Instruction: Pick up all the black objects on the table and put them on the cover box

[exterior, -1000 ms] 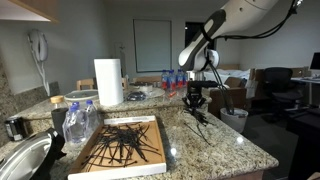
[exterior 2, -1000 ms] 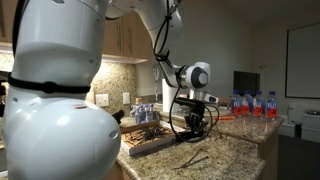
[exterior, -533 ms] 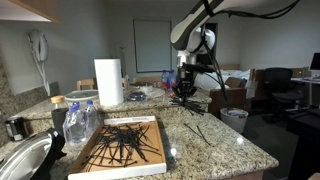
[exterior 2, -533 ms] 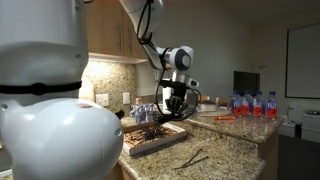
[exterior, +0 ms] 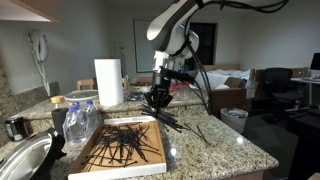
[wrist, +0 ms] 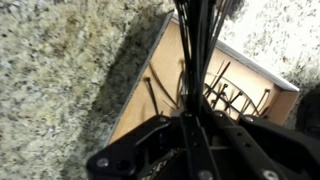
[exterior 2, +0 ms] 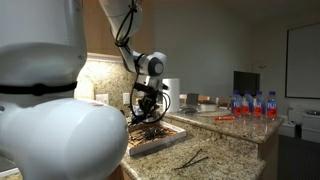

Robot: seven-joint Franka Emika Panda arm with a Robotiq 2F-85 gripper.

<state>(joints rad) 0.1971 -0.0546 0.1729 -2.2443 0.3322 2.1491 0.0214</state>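
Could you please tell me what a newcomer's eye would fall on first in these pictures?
The gripper, shut on a bunch of black strips, hangs over the edge of the cover box. The box holds a tangled pile of strips, and a few loose strips lie on the granite counter beside it.

We note: black strips (exterior: 125, 143); tan cover box (wrist: 165, 62), white rim; bench (exterior: 220, 140) speckled beige-brown granite; white paper roll (exterior: 108, 82).
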